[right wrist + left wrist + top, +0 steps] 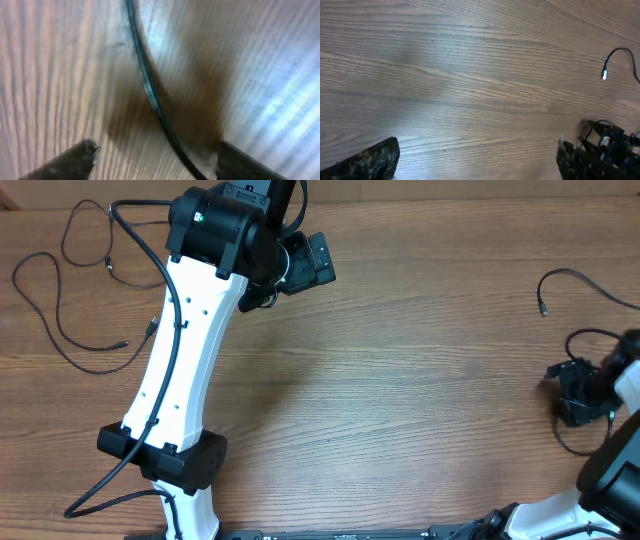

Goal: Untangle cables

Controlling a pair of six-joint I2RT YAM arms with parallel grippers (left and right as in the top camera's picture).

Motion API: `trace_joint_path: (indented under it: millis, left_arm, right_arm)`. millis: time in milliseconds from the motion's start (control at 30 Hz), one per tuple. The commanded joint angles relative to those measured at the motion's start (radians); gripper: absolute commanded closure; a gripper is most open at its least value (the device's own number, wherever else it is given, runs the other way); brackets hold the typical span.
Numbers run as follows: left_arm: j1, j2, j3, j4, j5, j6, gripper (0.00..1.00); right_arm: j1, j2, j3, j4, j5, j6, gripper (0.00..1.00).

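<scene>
Overhead and wrist views of a brown wood-grain surface [400, 380] carrying thin black cables in two places. A loose bundle of thin black cables [60, 290] lies in open loops at the far left corner, just beside the white left arm [185, 370]. A single thin black cable [580, 277] with a small plug end lies at the right edge, well apart from the bundle. The left end effector [312, 265] hangs over bare wood near the far edge. Its wrist view shows the two fingers [370, 160] spread wide, released, with only wood between them. The right end effector [570, 392] sits low at the right edge, near the single thin black cable. Its wrist view is blurred, but the fingers [75, 160] appear parted, with a black cable strand [150, 95] running over the wood between them, apparently unclasped; which of the cables this strand belongs to cannot be told
</scene>
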State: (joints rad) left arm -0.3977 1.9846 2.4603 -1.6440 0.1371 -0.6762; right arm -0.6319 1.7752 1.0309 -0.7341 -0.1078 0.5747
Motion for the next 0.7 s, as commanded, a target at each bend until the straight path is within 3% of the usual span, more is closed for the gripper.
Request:
trace_joint_path:
  millis: [0, 100, 433, 533, 667]
  left_arm:
    - [-0.002, 0.007, 0.009, -0.001, -0.015, 0.026, 0.00]
    - [-0.002, 0.007, 0.009, -0.002, -0.015, 0.027, 0.00]
    - [-0.002, 0.007, 0.009, -0.005, -0.017, 0.026, 0.01]
    - [-0.002, 0.007, 0.009, -0.002, -0.018, 0.026, 0.00]
    - [-0.002, 0.007, 0.009, -0.001, -0.018, 0.026, 0.00]
  right_arm:
    - [0.024, 0.001, 0.004, 0.029, 0.054, 0.001, 0.63]
    - [0.024, 0.001, 0.004, 0.080, 0.034, 0.002, 0.96]
    - [-0.092, 0.001, 0.163, 0.202, -0.394, 0.076, 0.96]
    - [-0.124, 0.001, 0.205, 0.290, -0.478, 0.127, 0.96]
    - [-0.135, 0.001, 0.210, 0.532, -0.536, 0.264, 0.96]
